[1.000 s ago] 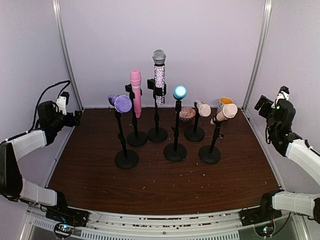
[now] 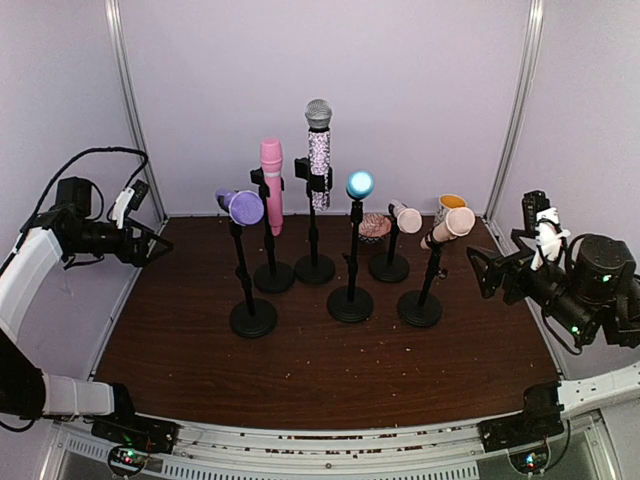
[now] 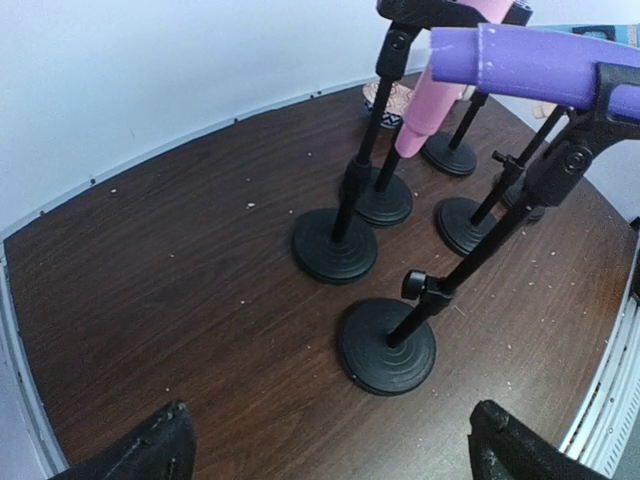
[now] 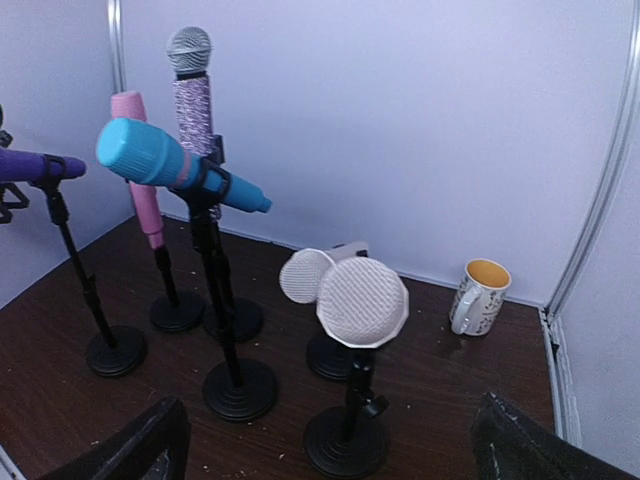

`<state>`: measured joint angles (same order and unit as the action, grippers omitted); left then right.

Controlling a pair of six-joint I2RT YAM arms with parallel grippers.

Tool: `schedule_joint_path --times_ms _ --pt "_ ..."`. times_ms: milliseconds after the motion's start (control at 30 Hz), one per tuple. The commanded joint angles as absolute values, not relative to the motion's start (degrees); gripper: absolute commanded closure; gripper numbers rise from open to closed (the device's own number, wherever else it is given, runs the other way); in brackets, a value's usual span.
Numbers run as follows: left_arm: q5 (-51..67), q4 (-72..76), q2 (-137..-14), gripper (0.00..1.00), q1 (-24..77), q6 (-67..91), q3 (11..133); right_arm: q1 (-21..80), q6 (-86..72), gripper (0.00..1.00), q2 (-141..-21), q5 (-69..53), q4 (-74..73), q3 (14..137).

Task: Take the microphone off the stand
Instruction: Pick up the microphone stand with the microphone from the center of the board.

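Several microphones sit clipped in black stands on the brown table (image 2: 200, 350): a purple one (image 2: 241, 207), a pink one (image 2: 272, 185), a glittery silver one (image 2: 319, 150), a cyan one (image 2: 360, 185) and two beige ones (image 2: 405, 216) (image 2: 452, 224). My left gripper (image 2: 155, 246) hovers open at the table's left edge, apart from the purple microphone (image 3: 530, 65) and its stand base (image 3: 386, 345). My right gripper (image 2: 485, 272) is open at the right, facing the nearest beige microphone (image 4: 362, 302). Nothing is between either pair of fingers.
A yellow-lined mug (image 2: 450, 205) stands at the back right corner, also seen in the right wrist view (image 4: 480, 297). A small pink patterned object (image 2: 375, 226) lies behind the cyan microphone's stand. White walls enclose the table on three sides. Crumbs dot the wood.
Both arms have swung in from the side walls toward the table. The left gripper now reaches over the left edge; the right gripper has dropped toward the beige microphone. Both stay open.
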<state>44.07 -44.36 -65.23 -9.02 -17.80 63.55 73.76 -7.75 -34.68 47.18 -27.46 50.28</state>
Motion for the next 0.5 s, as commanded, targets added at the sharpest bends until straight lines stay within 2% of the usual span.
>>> schedule_joint_path --times_ms 0,200,467 --pt "47.9 -46.4 -65.5 0.02 -7.2 -20.3 65.6 84.8 -2.4 0.0 -44.4 60.7 -25.3 57.2" --pt "48.8 -47.3 -64.0 0.02 -4.2 -20.7 65.9 88.8 3.7 0.0 -61.1 50.9 -13.9 67.6" --pt "51.8 -47.9 -61.6 0.02 -3.0 -19.9 65.5 84.4 8.5 0.0 -81.3 33.2 3.4 77.6"
